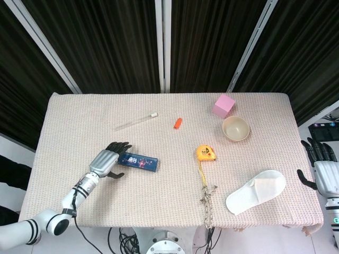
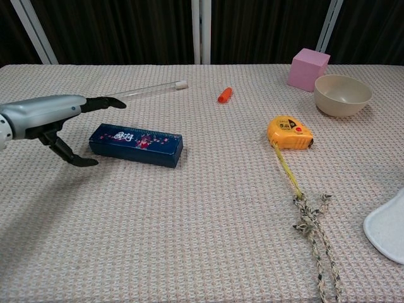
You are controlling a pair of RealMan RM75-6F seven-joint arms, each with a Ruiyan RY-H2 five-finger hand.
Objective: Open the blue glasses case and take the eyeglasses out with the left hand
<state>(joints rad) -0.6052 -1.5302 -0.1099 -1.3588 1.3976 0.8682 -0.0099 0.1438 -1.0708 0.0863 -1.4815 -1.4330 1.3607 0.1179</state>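
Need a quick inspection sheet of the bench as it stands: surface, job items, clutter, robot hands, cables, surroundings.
Surface: beige waffle-weave tablecloth covers the table.
Job items: blue rectangular glasses case lies flat, lid closed; eyeglasses not seen.
Clutter: clear glass test tube, small orange cap, pink cube, beige bowl, yellow tape measure with tape out to a knotted rope, white slipper.
Robot hands: left robot hand at the case's left end, fingers spread, holding nothing, contact unclear; right robot hand off the table's right edge, fingers apart, empty.
Cables: black cables below the table's front edge.
Surroundings: black curtain with white rails behind.
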